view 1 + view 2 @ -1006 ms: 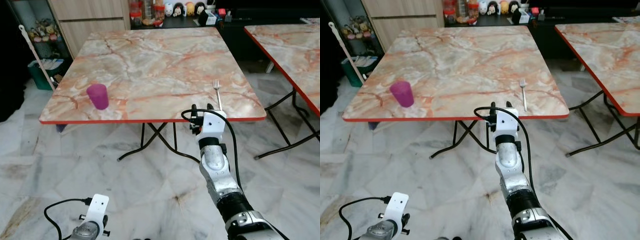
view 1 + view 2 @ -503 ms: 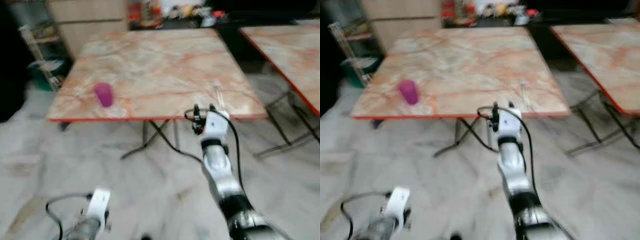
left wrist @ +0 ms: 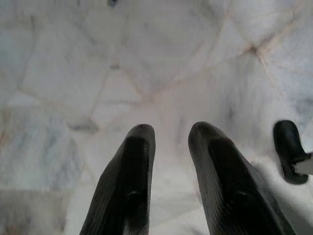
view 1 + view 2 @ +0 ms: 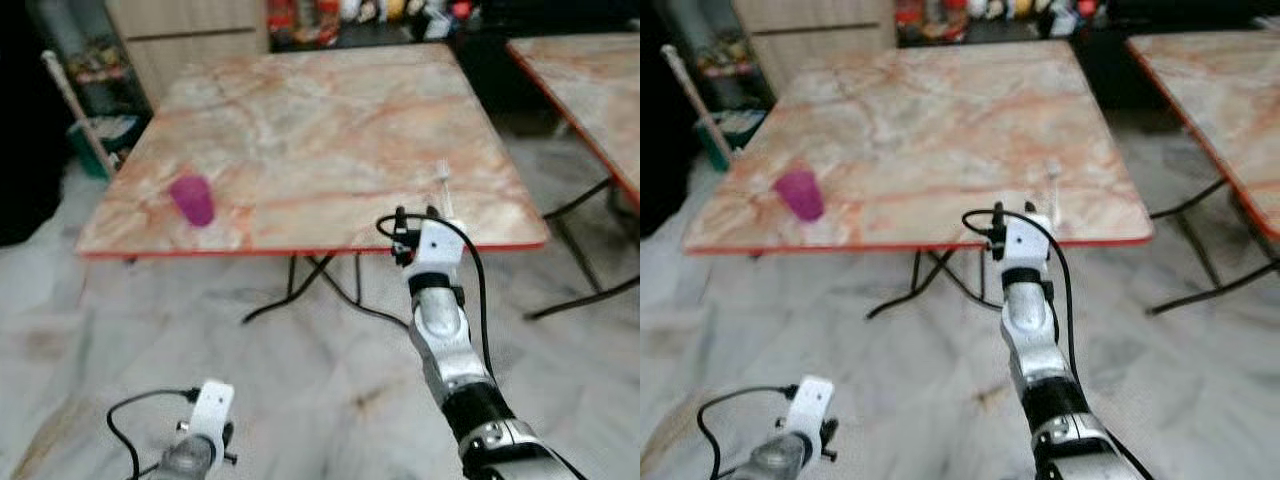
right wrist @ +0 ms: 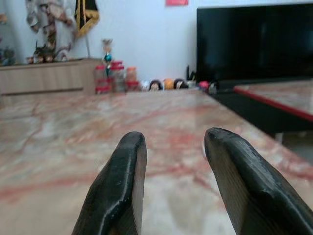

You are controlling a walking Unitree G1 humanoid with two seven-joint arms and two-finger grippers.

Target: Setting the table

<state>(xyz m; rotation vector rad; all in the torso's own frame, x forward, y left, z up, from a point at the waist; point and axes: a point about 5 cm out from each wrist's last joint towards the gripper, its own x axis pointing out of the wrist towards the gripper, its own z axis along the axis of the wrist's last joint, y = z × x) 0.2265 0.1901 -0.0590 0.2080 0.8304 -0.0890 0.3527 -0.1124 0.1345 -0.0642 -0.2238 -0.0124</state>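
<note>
The right gripper (image 5: 168, 183) has its two black fingers spread with nothing between them. It is raised at the near edge of the table (image 4: 320, 120), just right of centre in the head views, pointing across the marble top. The fork (image 4: 444, 190) lies on the table just beyond it, near the right end of the near edge, tines pointing away. The cup (image 4: 192, 200) stands well apart at centre left, close to the near edge. The left gripper (image 3: 168, 178) hangs low at lower left over the floor (image 3: 73, 58), fingers slightly parted and empty.

This looks like the approach to the fork. Next, the right gripper would need to reach over the edge, lower over the handle, and close on it.
</note>
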